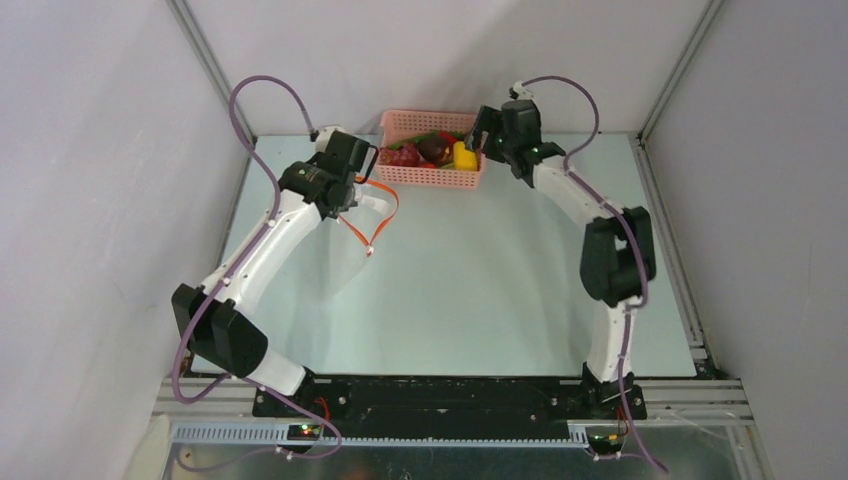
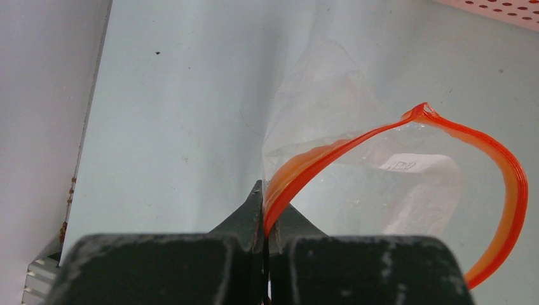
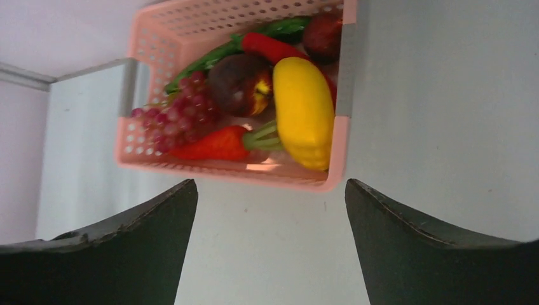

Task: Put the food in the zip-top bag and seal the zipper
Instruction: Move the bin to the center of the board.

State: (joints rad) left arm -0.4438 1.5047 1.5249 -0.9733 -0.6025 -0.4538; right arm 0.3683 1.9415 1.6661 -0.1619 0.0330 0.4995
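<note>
The food lies in a pink mesh basket point(image 3: 147, 44): a yellow fruit point(image 3: 304, 111), a dark round fruit point(image 3: 238, 82), a grape bunch point(image 3: 171, 121), a red chili point(image 3: 273, 47), a green pod point(image 3: 203, 60) and an orange-red piece point(image 3: 210, 145). My right gripper point(image 3: 270, 190) is open and empty, hanging just off the basket's right end point(image 1: 478, 135). My left gripper point(image 2: 270, 204) is shut on the orange-red zipper point(image 2: 445, 127) of the clear zip-top bag point(image 2: 356, 190). The bag's mouth is held open in a loop left of the basket point(image 1: 385, 215).
The basket point(image 1: 432, 178) stands at the back of the table against the wall. Metal frame rails point(image 1: 660, 200) run along the table's sides. The purple cables point(image 1: 262, 90) arch above both arms.
</note>
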